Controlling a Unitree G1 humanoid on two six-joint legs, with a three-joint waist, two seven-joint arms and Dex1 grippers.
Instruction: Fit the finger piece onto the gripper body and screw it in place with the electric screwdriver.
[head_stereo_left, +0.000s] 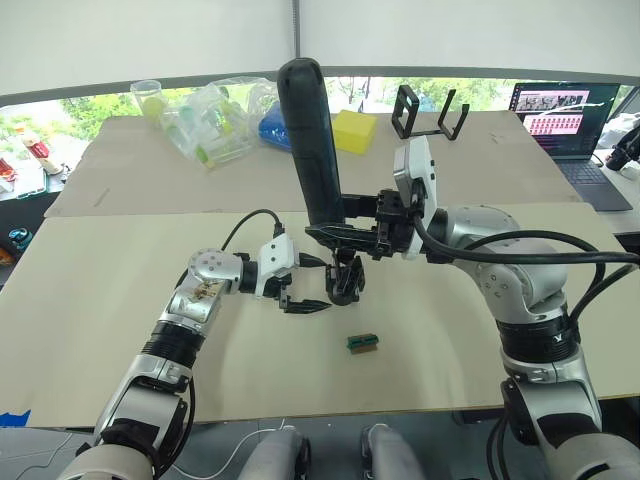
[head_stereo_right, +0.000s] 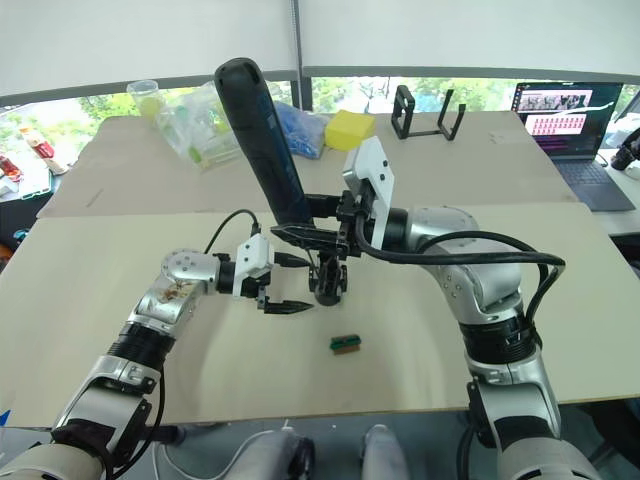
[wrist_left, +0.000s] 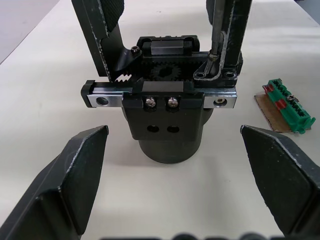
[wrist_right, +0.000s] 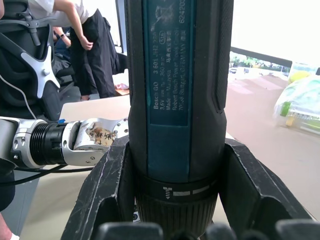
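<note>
The gripper body (wrist_left: 167, 115) stands upright on the beige table (head_stereo_left: 120, 330), a silver rail across its front. Two black fingers rise from it; the finger piece (wrist_left: 234, 30) sits at one end of the rail. My right gripper (head_stereo_left: 350, 232) is shut on the electric screwdriver (head_stereo_left: 312, 140), which stands nearly upright above the body. Its thin metal bit (wrist_left: 216, 35) comes down to a screw spot at the base of the finger piece. My left gripper (head_stereo_left: 305, 300) is open just beside the gripper body, one finger (wrist_left: 75, 170) on each side and neither touching it.
A small green-and-brown block (head_stereo_left: 362, 342) lies on the table near the gripper body. At the back are a clear bag of containers (head_stereo_left: 215, 120), a yellow box (head_stereo_left: 353, 130), a black stand (head_stereo_left: 430, 115) and a laptop (head_stereo_left: 565, 115). A person (wrist_right: 85, 30) stands beyond the table.
</note>
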